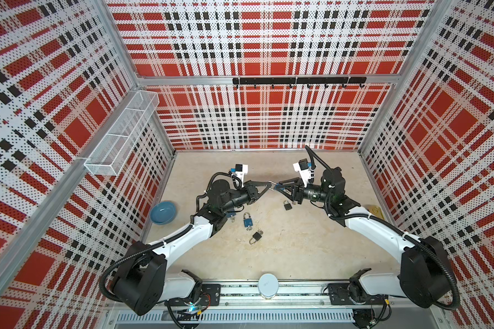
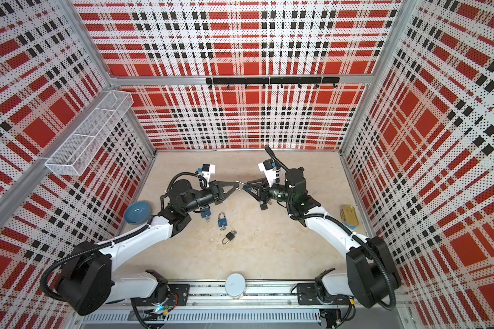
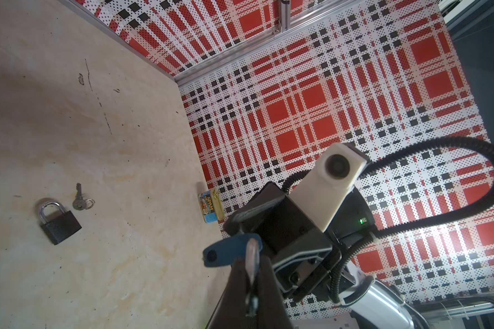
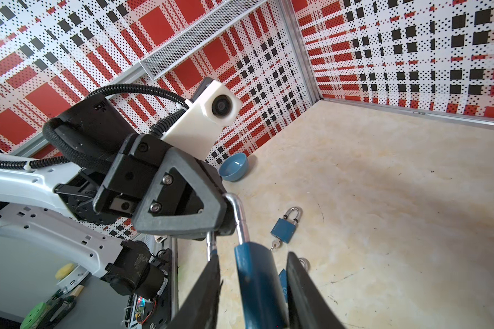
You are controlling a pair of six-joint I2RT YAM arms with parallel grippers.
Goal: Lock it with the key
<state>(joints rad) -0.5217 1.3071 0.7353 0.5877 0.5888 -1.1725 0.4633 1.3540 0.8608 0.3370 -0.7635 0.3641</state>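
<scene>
A blue padlock (image 4: 257, 284) hangs in the air between the two arms. Its silver shackle (image 4: 238, 216) is swung out, leaving an empty hole in the body's top (image 3: 211, 256). My left gripper (image 3: 252, 257) is shut on the bend of that shackle. My right gripper (image 4: 253, 255) stands around the blue body, close to one finger, with floor showing between the body and the other finger. In both top views the grippers (image 1: 270, 185) (image 1: 277, 188) meet tip to tip mid-table. A loose key (image 3: 80, 196) on a ring lies by a black padlock (image 3: 59, 223).
On the floor lie a second blue padlock (image 1: 246, 220) with a key in it, a black padlock (image 1: 256, 237), and another blue padlock (image 1: 231, 214) under the left arm. A blue bowl (image 1: 163, 213) sits at the left wall and a Spam tin (image 3: 210, 208) at the right wall.
</scene>
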